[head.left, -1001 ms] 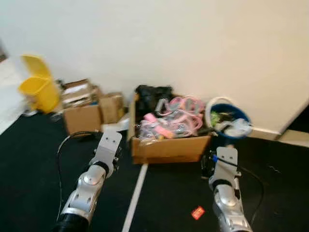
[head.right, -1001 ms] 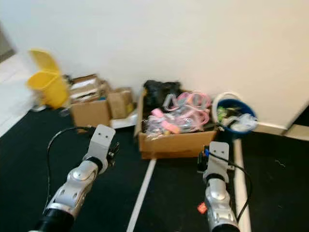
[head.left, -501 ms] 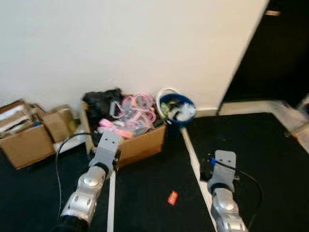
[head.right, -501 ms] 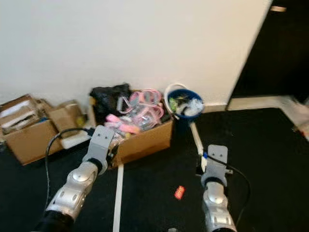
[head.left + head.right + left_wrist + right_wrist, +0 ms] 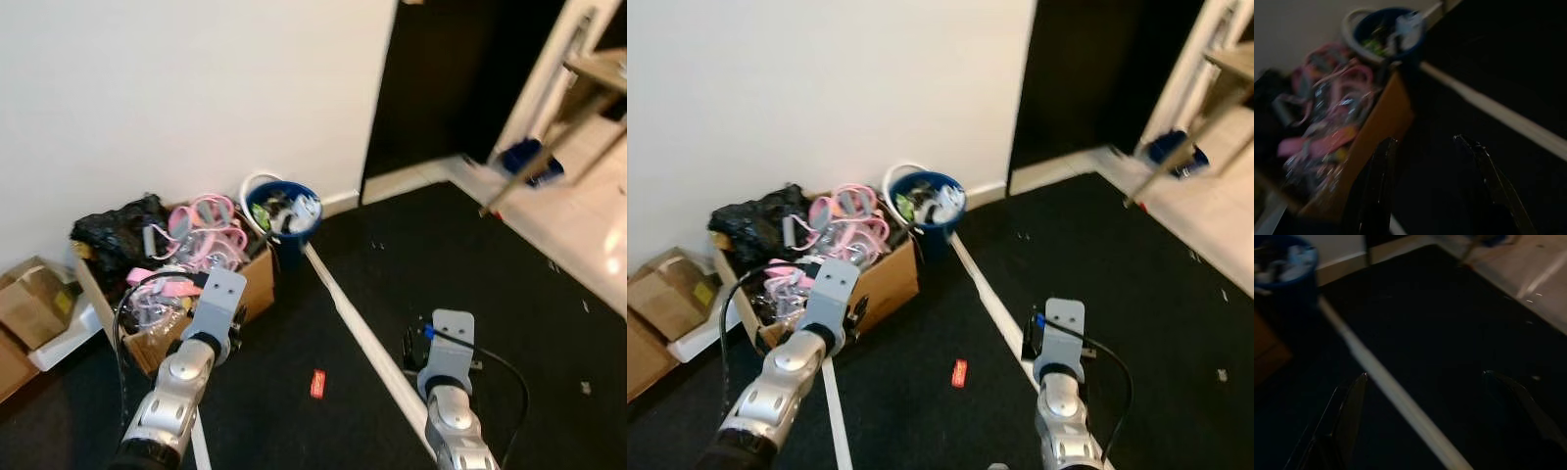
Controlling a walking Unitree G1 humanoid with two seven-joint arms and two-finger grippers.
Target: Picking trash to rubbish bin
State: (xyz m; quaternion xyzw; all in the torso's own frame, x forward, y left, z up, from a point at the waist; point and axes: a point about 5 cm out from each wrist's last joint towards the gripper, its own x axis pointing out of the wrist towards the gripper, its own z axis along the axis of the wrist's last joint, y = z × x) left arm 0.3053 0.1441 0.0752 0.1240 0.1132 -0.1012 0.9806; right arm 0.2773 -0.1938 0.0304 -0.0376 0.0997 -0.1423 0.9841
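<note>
A small red wrapper (image 5: 317, 384) lies on the black carpet between my two arms. Against the white wall stands a blue rubbish bin (image 5: 284, 211) with a white rim, holding several bits of trash. My left gripper (image 5: 1424, 138) is open and empty, hovering above the carpet beside a cardboard box, and the blue bin (image 5: 1388, 29) lies beyond its fingers. My right gripper (image 5: 1425, 374) is open and empty too, above the carpet by a white floor line. Both arms are held forward at mid height, the left arm (image 5: 211, 313) and the right arm (image 5: 446, 352).
A cardboard box (image 5: 260, 284) of pink items and a black bag (image 5: 108, 230) sit left of the bin. A white line (image 5: 362, 343) runs across the carpet. Smaller boxes (image 5: 29, 299) stand far left. A dark doorway (image 5: 451, 78) and a bright tiled floor (image 5: 578, 215) lie to the right.
The camera has swung to the right, so the boxes and bin slid left. A yellow bin left the picture, and the doorway and tiled floor came in. The arms keep their pose.
</note>
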